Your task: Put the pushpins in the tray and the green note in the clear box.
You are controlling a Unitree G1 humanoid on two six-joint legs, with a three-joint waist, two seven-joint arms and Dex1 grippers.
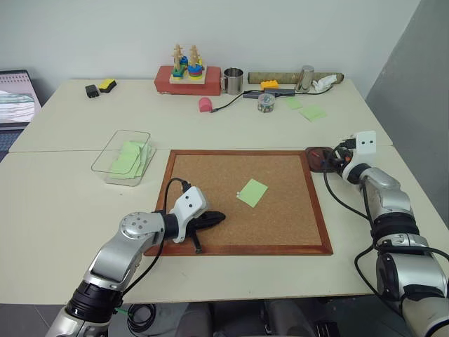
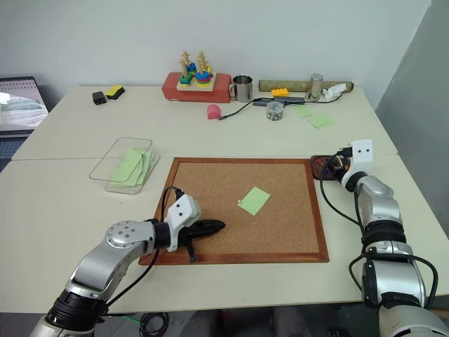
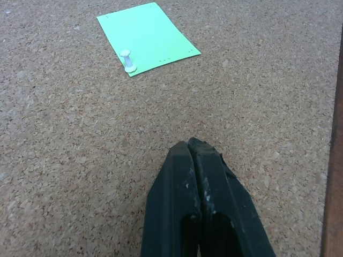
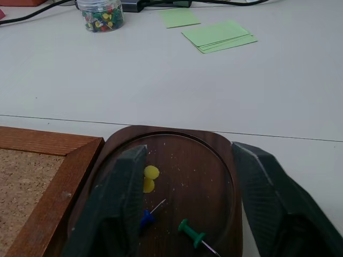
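Right gripper (image 4: 190, 176) spread over tray (image 4: 214, 143), yellow pushpin (image 4: 150, 177), blue pushpin (image 4: 148, 216), green pushpin (image 4: 192, 233) inside, cork board (image 4: 37, 160) touching tray's edge

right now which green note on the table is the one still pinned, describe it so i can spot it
Find the wood-framed cork board in the middle of the table. The green note is the lone paper lying on the cork, right of centre. A white pushpin stands in its corner, unlike the unpinned notes in the clear box or the loose green notes at the back.
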